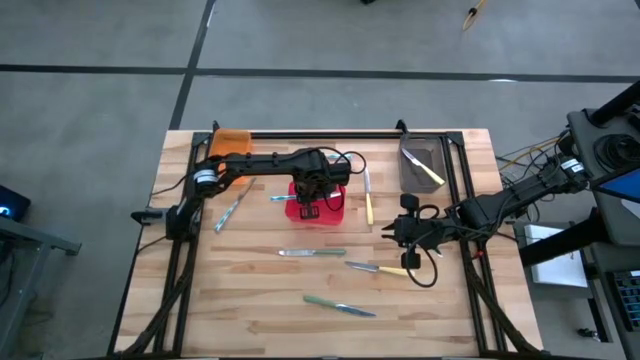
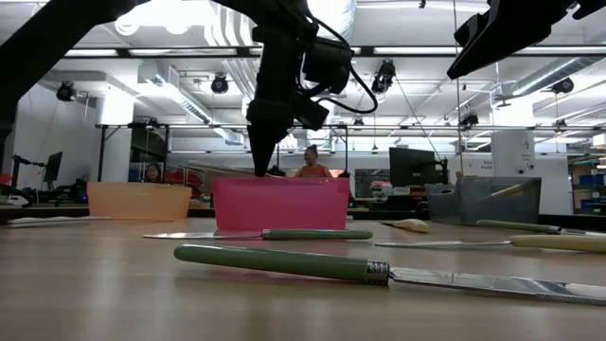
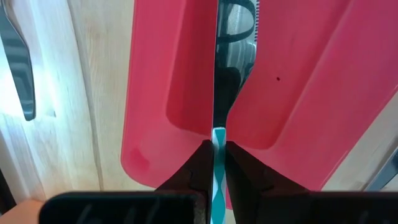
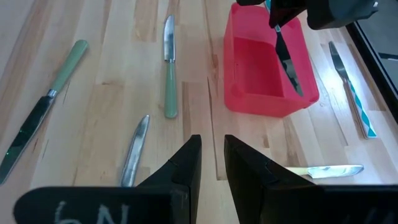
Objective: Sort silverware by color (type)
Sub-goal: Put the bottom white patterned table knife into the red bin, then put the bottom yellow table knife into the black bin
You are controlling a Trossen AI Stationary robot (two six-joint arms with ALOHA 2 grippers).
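Note:
My left gripper (image 1: 309,195) stands over the red bin (image 1: 332,210), pointing down, shut on a knife (image 4: 289,65) with a blue-and-white handle. The knife's blade lies nearly level over the bin. My right gripper (image 4: 212,162) hovers over the table's right part, slanting down, its fingers a little apart with nothing between them. Flat on the wood lie three green-handled knives (image 1: 312,252) (image 1: 340,305), two yellow-handled ones (image 1: 368,198) (image 1: 380,267) and a blue-handled one (image 1: 231,207). Another blue-handled knife (image 4: 352,96) lies beyond the red bin. My left gripper pinches the knife's blue-and-white handle (image 3: 218,163) between its two fingers, which come from above and point down. The knife lies crosswise in the fingers, nearly level, blade (image 4: 291,71) over the red bin. I cannot tell whether the tip touches the bin.
An orange bin (image 1: 231,140) stands at the far left corner. A grey bin (image 1: 418,160) at the far right holds a yellow-handled utensil (image 1: 432,176). Black frame rails (image 1: 320,134) run along the table's sides. Bare wood shows at the near left.

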